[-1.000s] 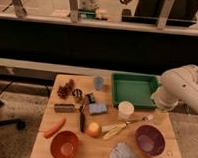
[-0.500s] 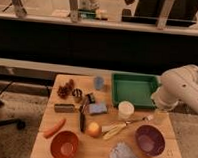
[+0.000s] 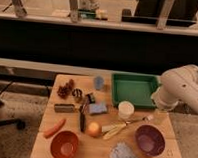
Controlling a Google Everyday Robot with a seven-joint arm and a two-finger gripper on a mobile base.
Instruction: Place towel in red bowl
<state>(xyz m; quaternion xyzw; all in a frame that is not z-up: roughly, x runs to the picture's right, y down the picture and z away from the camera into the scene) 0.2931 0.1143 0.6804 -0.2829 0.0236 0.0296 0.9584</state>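
Observation:
The grey crumpled towel [image 3: 123, 155] lies at the front edge of the wooden table, right of the middle. The red bowl [image 3: 65, 145] stands at the front left, empty, about a hand's width left of the towel. My white arm [image 3: 181, 89] comes in from the right. My gripper [image 3: 159, 114] hangs below it at the table's right edge, beside the green tray and above the purple bowl, well away from the towel and the red bowl.
A purple bowl [image 3: 149, 140] stands right of the towel. A green tray [image 3: 133, 89] is at the back right, with a white cup [image 3: 125, 109] in front of it. A banana [image 3: 115, 129], orange fruit [image 3: 94, 129], carrot [image 3: 55, 127], blue sponge [image 3: 97, 109] and black tool [image 3: 82, 118] lie mid-table.

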